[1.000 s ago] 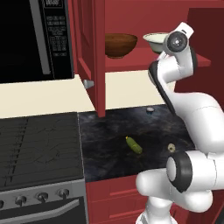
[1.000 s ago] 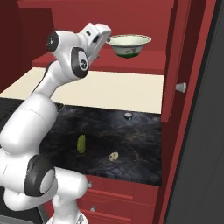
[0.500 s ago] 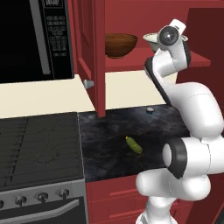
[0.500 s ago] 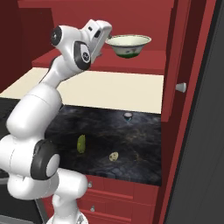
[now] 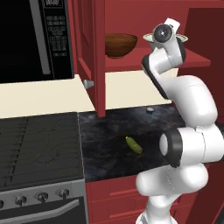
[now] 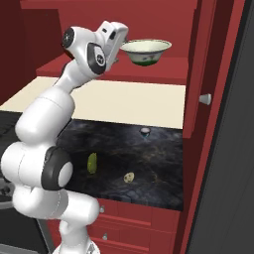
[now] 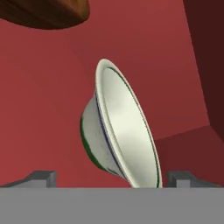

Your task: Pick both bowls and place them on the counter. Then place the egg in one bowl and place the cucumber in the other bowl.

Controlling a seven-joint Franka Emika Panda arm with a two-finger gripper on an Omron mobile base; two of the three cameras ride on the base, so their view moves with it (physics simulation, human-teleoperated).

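The pale bowl stands on the red cabinet shelf, and in the hand view the pale bowl is close up and seen on edge. My gripper is raised to the shelf just left of it, open, with the rim low between the fingertips. To its left on the shelf is the brown bowl. The cucumber and the egg lie apart on the black counter.
The cabinet door hangs open left of the shelf, above the counter's left end. A microwave hangs over the grey stovetop. A small grey object lies at the back of the counter.
The hand has shifted a little up and to the left at the shelf, nearer the pale bowl, and the elbow has swung. The jaws stayed open. Bowls, egg and cucumber have not moved.
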